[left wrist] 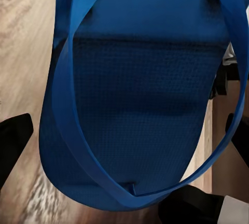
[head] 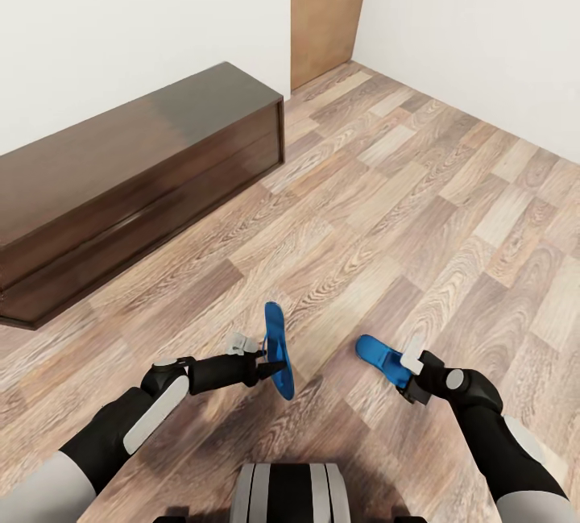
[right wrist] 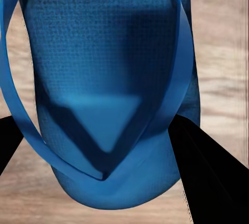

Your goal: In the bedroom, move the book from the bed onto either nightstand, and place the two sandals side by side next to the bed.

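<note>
The left gripper [head: 270, 363] is clamping one bright blue sandal [head: 279, 350] on edge above the plank floor [head: 419, 209]; the right gripper [head: 409, 374] is clamping the other sandal [head: 379, 355], its thin straps meeting in a V, both held well off from the dark bench [head: 121, 184]

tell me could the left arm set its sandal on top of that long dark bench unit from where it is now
Probably not. The left gripper holds its sandal low in front of the robot, while the bench unit stands well off along the wall, with open floor between. The base would likely need to drive closer.
</note>
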